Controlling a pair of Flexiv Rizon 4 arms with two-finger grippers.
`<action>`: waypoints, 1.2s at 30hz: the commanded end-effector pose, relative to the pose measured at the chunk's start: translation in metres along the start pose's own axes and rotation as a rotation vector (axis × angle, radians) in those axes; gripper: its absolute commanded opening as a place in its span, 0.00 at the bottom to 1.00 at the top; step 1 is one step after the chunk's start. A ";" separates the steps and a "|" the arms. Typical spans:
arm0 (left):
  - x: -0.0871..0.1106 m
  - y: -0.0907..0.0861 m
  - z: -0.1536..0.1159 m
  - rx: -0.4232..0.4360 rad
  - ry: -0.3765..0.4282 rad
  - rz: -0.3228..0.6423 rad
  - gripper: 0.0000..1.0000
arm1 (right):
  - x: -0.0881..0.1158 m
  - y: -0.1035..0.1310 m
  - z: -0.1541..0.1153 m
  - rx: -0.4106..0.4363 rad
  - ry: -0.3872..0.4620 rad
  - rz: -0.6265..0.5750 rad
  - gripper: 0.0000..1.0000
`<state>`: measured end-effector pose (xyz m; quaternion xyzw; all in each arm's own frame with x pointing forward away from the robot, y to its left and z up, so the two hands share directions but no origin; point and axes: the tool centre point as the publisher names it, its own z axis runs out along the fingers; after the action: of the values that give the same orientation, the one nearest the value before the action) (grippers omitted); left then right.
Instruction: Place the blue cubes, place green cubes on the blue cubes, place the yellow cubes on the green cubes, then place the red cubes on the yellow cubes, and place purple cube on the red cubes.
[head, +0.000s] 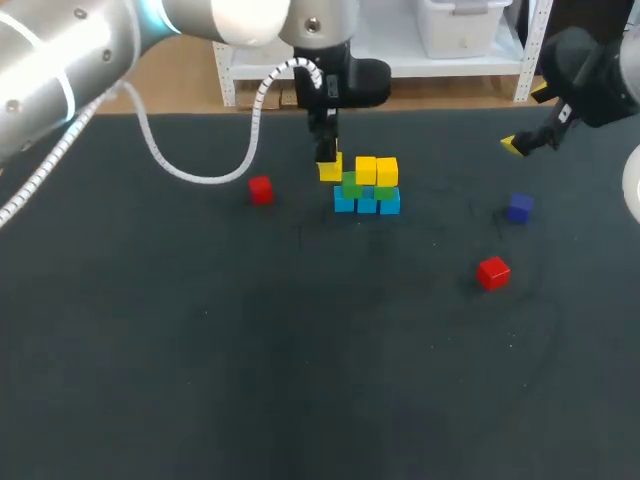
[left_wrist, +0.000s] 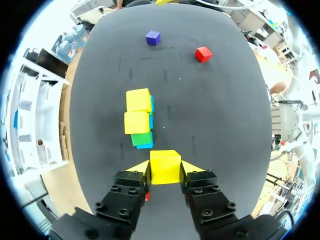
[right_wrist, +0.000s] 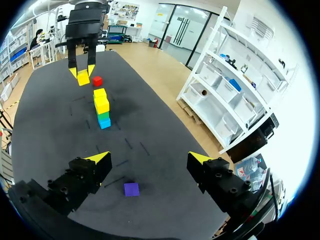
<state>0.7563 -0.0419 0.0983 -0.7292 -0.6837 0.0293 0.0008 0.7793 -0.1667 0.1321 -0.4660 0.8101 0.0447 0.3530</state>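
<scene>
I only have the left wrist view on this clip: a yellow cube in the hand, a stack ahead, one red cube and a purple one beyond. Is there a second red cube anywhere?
Observer: Yes. The head view shows a second red cube on the table left of the stack, near the left hand and its yellow cube.
Operator: How many blue cubes form the base?
Observer: Three blue cubes, side by side in a row.
Operator: And the right hand?
Observer: The right hand is open and empty; the purple cube lies on the table under it.
</scene>
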 end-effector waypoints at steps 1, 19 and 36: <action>-0.007 0.011 0.003 0.092 0.010 -0.015 0.00 | 0.000 0.001 0.000 0.004 0.003 0.001 1.00; -0.014 0.021 0.015 0.082 0.012 -0.048 0.00 | 0.000 0.001 0.000 0.004 0.003 0.001 1.00; -0.022 0.025 0.026 0.083 0.009 -0.042 0.00 | 0.000 0.001 0.000 0.004 0.003 0.001 1.00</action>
<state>0.7713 -0.0636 0.0718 -0.7130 -0.6991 0.0494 0.0217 0.7793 -0.1666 0.1321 -0.4660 0.8101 0.0447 0.3530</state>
